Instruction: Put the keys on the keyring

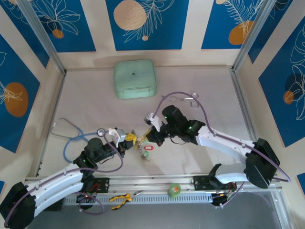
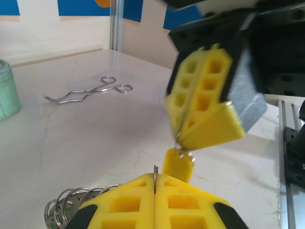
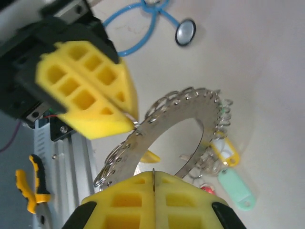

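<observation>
Pinching keyring (image 3: 186,107) rim, left jaws; right jaws, yellow-tagged key (image 2: 178,164); open table (image 2: 95,138).

**Robotics lab, test cell:** Two white-and-black robot arms (image 1: 52,183) are sitting bolted to an aluminium rail (image 1: 152,183), marking this as a research rig rather than a home or shop. Beyond the rail, a pale counter (image 1: 86,95) is lying walled in by blue leaf-printed panels (image 1: 143,24) and aluminium posts (image 1: 43,40). Just in front of the rail, yellow-handled pliers (image 1: 119,198) and a green tape roll (image 1: 174,190) are lying, while purple cables (image 1: 209,117) are looping above it.
</observation>
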Motion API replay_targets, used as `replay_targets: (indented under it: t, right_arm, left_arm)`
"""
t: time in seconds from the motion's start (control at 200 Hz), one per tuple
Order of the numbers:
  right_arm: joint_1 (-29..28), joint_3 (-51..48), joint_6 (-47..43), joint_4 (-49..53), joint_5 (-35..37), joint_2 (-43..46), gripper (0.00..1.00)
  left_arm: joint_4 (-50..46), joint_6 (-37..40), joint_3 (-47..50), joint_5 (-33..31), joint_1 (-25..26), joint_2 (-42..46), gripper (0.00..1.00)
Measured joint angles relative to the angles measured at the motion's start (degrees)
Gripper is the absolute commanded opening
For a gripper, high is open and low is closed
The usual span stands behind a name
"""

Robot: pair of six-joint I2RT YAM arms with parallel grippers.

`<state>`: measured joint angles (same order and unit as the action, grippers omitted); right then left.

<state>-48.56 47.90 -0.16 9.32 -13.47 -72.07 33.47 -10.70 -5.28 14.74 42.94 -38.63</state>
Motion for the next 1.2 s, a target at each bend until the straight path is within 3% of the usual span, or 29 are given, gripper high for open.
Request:
replay_targets:
  t: [0.22,0.655,0.88,1.2]
  right_arm:
    - [-1.3,-0.4,-17.7,-2.4,2.3,2.0,0.0]
    - [-8.2,-2.1,-48.4,-5.9,17.4,1.8,0.0]
    - [-9.5,-2.7,-55.6,-6.9,22.1,1.8,0.0]
    - [-11.1,-2.7,-59.5,-7.2,23.1,1.7,0.0]
  left_arm:
    - [-1.6,-7.4,0.0,-0.9,0.0,0.8,0.0]
    - [-7.3,-13.7,-3.7,0.2,0.0,-1.8,0.0]
    - [-8.7,-14.6,-5.4,1.7,0.0,-4.1,0.0]
    - [-9.0,-15.4,-6.8,2.8,0.0,-6.3,0.0]
